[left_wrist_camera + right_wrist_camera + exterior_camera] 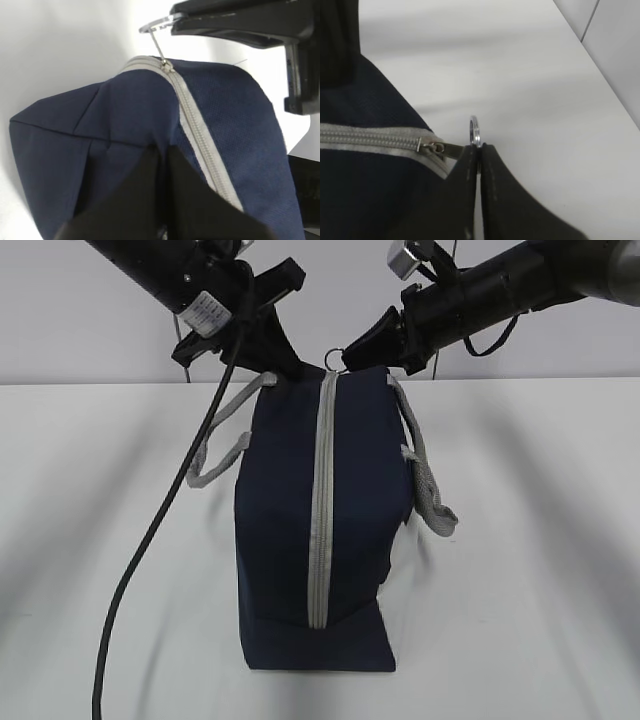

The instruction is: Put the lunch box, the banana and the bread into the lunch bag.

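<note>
A: Bag (320, 530) count is one, navy, standing upright in the middle of the white table (540, 540), well in from every edge that shows.

B: And the zipper (322, 500)?

A: One grey line running up the near face and over the top, closed along all that shows. Its slider sits at the far top end, with one ring pull (335, 359) sticking up.

B: Handles?

A: Two grey webbing loops, one (222, 440) hanging on the left side, one (425, 470) on the right.

B: Arms?

A: Two. The right gripper (479, 150) has its fingers together, clamped on the ring pull's tab, just past the bag's far top corner. The left gripper (162, 160) has its fingers pressed together on a pinch of the bag's fabric just left of the zipper, near the top.

B: Room to move?

A: Bare table lies left, right and in front of the bag. One black cable (150, 540) from the left arm hangs down across the near left.
</note>
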Controlling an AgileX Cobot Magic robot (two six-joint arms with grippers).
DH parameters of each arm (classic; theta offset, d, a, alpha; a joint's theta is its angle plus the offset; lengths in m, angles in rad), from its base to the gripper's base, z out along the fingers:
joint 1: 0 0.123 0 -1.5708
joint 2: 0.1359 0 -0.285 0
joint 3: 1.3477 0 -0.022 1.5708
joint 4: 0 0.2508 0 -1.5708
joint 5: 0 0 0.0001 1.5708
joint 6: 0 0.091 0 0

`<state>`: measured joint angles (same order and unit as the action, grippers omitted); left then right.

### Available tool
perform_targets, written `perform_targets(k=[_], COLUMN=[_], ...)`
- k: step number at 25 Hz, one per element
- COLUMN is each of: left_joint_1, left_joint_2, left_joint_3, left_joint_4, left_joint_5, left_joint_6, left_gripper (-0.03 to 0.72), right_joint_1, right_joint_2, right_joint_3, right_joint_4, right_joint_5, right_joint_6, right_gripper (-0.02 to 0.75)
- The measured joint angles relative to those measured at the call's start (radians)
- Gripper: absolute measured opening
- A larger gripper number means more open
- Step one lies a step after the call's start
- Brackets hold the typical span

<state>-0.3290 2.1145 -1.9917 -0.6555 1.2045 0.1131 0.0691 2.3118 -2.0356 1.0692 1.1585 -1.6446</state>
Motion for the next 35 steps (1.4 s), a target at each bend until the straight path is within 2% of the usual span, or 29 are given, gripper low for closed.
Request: perform_targets(k=[16,24,35], left_joint_1=[0.0,0.0,0.0], left_joint_2=[0.005,0.015,0.016], left_joint_3=[0.0,0.0,0.0], left_joint_4=[-0.006,-0.06,-0.098], left_joint_5=[-0.003,-0.008,-0.016], left_joint_6=[0.011,0.077,0.132], left_gripper=[0.008,0.008,0.008], right_joint_1=[0.0,0.0,0.0], right_joint_2=[0.057,0.057,0.057], right_joint_3=[-0.001,-0.004,-0.009], right_joint_4=[-0.044,-0.136,-0.175], right_joint_5=[0.006,0.023,0.035], right_joint_6=[0.021,0.08,0.132], right_gripper=[0.0,0.0,0.0])
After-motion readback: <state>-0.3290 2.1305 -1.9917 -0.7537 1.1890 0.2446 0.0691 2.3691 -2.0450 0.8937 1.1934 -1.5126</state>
